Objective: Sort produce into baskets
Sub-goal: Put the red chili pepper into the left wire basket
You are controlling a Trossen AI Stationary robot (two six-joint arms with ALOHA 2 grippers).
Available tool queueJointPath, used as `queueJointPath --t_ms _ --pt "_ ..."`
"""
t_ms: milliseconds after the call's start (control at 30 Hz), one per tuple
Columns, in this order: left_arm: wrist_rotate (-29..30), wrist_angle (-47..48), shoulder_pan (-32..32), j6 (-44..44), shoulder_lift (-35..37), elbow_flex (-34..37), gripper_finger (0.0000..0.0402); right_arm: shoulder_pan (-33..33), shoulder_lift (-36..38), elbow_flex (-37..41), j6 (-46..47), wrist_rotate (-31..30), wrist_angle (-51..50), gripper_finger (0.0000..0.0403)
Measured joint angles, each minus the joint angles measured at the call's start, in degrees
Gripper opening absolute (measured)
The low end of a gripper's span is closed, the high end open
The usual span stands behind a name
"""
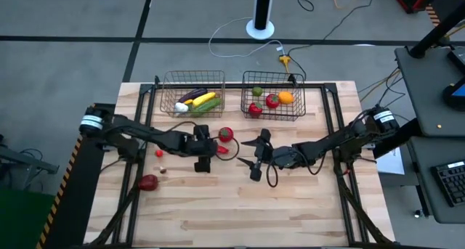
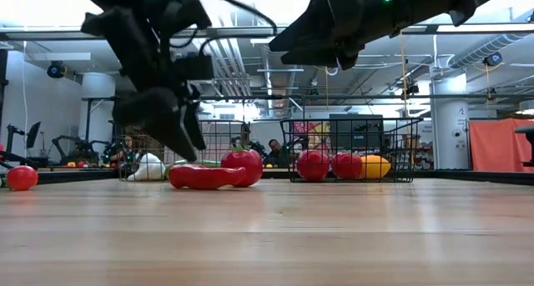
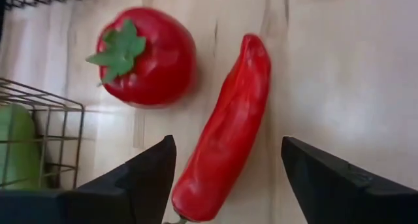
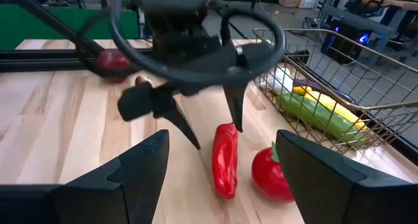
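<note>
A long red pepper lies flat on the wooden table beside a red tomato with a green leaf cap. My left gripper is open just above the pepper, pointing steeply down, one finger on each side of it and neither touching. My right gripper is open and roughly level above the table, to the right of the pepper, holding nothing. The copper basket and the dark basket stand along the far edge.
The copper basket holds an eggplant, corn, a cucumber and garlic. In the dark basket are red tomatoes and an orange. A red piece and two small pieces lie at the table's left. The near half is bare wood.
</note>
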State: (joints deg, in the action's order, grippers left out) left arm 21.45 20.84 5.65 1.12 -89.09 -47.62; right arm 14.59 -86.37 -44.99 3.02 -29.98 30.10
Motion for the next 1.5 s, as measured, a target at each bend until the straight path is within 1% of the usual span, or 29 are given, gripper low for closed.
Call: queueJointPath --t_ms 167,367,467,600,800,900,1033,1100,1200,1333,1400,1500 --pt "0.2 -0.8 -0.7 0.7 -3.7 0.0 0.0256 0.0 0.0 0.0 0.0 0.0 -0.3 0.0270" --pt "0.4 -1.7 -1.4 0.7 -7.4 0.0 0.0255 0.0 0.0 0.0 0.0 0.0 -0.7 0.0274" --pt "0.6 -2.1 -1.3 1.0 -8.1 0.0 0.0243 0.0 0.0 0.0 0.0 0.0 -1.1 0.0272" --pt "0.2 -2.0 -1.3 1.0 -7.8 0.0 0.0201 0.0 0.0 0.0 0.3 0.0 -1.2 0.0267" --pt "0.4 -0.2 -1.4 0.7 -6.2 -0.2 0.0103 0.0 0.0 0.0 0.4 0.0 -1.2 0.0266" --pt "0.4 1.2 -1.4 -0.5 -5.2 -0.4 0.0098 0.0 0.0 0.0 0.4 0.0 -1.2 0.0269" --pt "-0.3 2.9 -0.5 -1.9 -2.5 -0.4 0.0098 0.0 0.0 0.0 0.9 0.0 -1.5 0.0268" --pt "-2.0 3.7 0.2 -2.1 -0.1 -0.5 0.0102 0.0 0.0 0.0 2.0 0.0 -1.8 0.0265" --pt "-4.0 6.3 1.6 -1.6 4.5 -1.1 0.0119 -0.1 0.0 0.0 3.6 -0.1 -3.0 0.0261" --pt "-4.1 9.7 2.6 0.0 12.5 -2.7 0.0118 -0.2 0.0 0.0 5.1 -0.1 -3.7 0.0261" --pt "-3.3 12.0 2.5 1.4 16.4 -3.9 0.0112 -0.3 0.0 0.0 5.6 -0.1 -3.7 0.0263" --pt "2.0 17.3 1.7 4.6 21.1 -6.8 0.0108 -0.3 0.0 0.0 6.1 -0.1 -3.8 0.0265"
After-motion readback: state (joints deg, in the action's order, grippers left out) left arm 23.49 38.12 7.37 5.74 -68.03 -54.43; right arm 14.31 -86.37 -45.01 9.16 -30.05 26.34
